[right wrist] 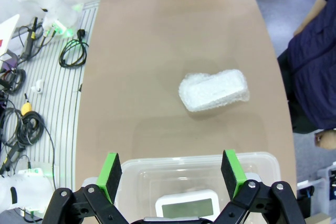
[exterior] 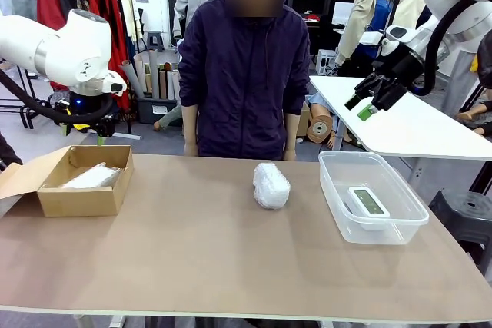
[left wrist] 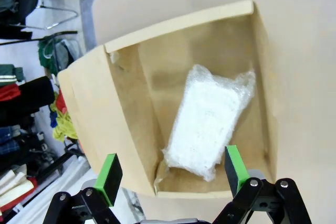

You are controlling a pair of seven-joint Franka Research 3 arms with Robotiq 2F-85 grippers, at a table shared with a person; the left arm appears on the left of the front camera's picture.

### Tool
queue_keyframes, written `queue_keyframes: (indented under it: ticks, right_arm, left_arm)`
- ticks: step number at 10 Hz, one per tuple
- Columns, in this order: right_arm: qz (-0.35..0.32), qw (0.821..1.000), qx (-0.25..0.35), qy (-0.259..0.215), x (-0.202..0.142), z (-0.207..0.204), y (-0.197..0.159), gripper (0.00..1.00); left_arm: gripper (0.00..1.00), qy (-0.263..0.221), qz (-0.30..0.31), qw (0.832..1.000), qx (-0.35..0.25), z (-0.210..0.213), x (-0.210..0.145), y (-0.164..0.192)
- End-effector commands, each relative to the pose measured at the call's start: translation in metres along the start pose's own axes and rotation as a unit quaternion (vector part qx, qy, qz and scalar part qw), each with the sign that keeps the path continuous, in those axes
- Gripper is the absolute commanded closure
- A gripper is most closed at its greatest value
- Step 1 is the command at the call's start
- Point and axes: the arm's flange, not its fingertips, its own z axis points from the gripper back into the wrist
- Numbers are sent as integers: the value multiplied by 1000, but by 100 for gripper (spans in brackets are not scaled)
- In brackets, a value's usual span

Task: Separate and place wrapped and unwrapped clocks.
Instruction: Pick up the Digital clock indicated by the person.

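A: Both jaws wide open, empty. Wrapped lump (exterior: 271,185) on the surface (exterior: 184,259); flat bundle (left wrist: 207,121) in the box (exterior: 81,201), clock (exterior: 367,201) in the tub (exterior: 330,182).
B: Wrap looks slick, I think; a shallow pinch could slip.

There are two plastic-wrapped bundles: one boxy wrapped bundle (left wrist: 207,121) and one rounded wrapped lump (exterior: 271,185). There is one bare white digital clock (exterior: 368,202). The containers number two: one cardboard box (exterior: 81,201) and one clear plastic tub (exterior: 330,190). There is one brown table (exterior: 192,259), and there are two green-padded grippers, the left gripper (left wrist: 170,167) and the right gripper (right wrist: 170,167). One person (exterior: 244,74) stands there.
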Motion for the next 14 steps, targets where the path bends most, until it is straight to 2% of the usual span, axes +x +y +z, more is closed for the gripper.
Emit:
queue_keyframes:
  ticks: [1,2,4,5,6,7,8,9,10,12,13,14]
  right_arm:
    - [2,1000,0,9,1,0,2,0]
    - [2,1000,0,9,1,0,2,0]
    - [2,1000,0,9,1,0,2,0]
    - [2,1000,0,9,1,0,2,0]
    - [2,1000,0,9,1,0,2,0]
    - [2,1000,0,9,1,0,2,0]
    - [2,1000,0,9,1,0,2,0]
    - [2,1000,0,9,1,0,2,0]
    - [2,1000,0,9,1,0,2,0]
    - [2,1000,0,9,1,0,2,0]
    - [2,1000,0,9,1,0,2,0]
    - [2,1000,0,9,1,0,2,0]
  left_arm:
    - [0,-1,-58,998,-25,27,-13,-8]
    - [0,-5,-106,993,-44,41,-14,-14]
    - [0,-10,-164,983,-77,67,-17,-40]
    - [0,-16,-194,976,-100,78,-19,-48]
    - [0,-46,-230,961,-143,88,-22,-52]
    - [0,-74,-284,940,-175,93,-16,-46]
    - [0,-61,-304,924,-222,96,-10,-35]
    - [0,-44,-327,903,-275,97,-1,-21]
    - [0,-51,-351,877,-324,98,9,-4]
    - [0,-109,-402,824,-383,96,21,13]
    - [0,-159,-419,803,-393,100,18,19]
    - [0,-205,-441,774,-405,105,12,21]
